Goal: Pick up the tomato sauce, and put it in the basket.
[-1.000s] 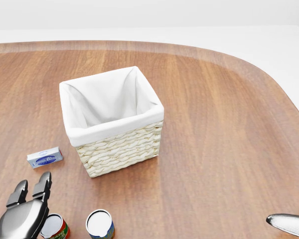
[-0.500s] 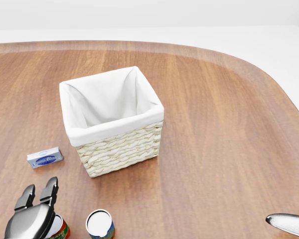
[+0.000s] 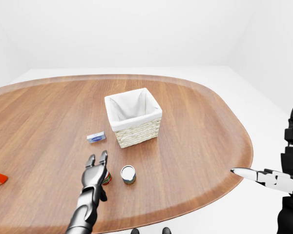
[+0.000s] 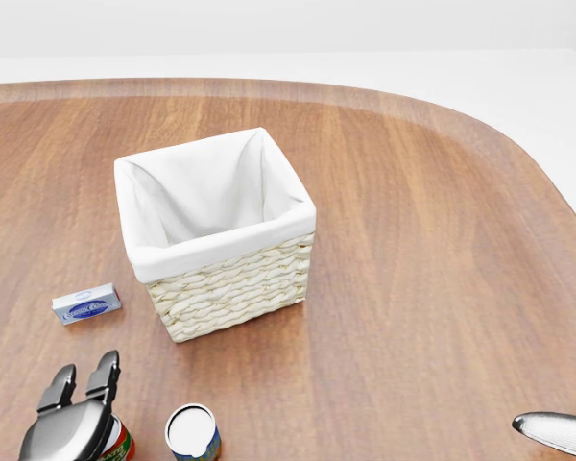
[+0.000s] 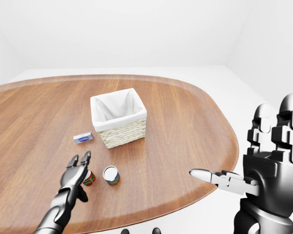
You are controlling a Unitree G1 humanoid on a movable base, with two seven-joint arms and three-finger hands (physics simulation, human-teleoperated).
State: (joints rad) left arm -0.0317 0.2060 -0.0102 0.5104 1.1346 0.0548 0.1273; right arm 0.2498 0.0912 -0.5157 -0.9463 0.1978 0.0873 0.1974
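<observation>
Since the earlier head view, the left robot hand [image 4: 72,413] has shifted rightward over the tomato sauce [image 4: 116,444], fingers spread and gripping nothing. That red-labelled can stands upright on the counter [image 3: 195,122], partly covered by the hand and just beside a second can [image 3: 128,174]. It is judged rigid, smooth and moderately heavy; grip its cylindrical side wall. The right robot hand [image 5: 271,161] waits open beyond the counter's right edge. The basket [image 3: 133,117] stands farther back, left of centre on bare wood in a white room.
</observation>
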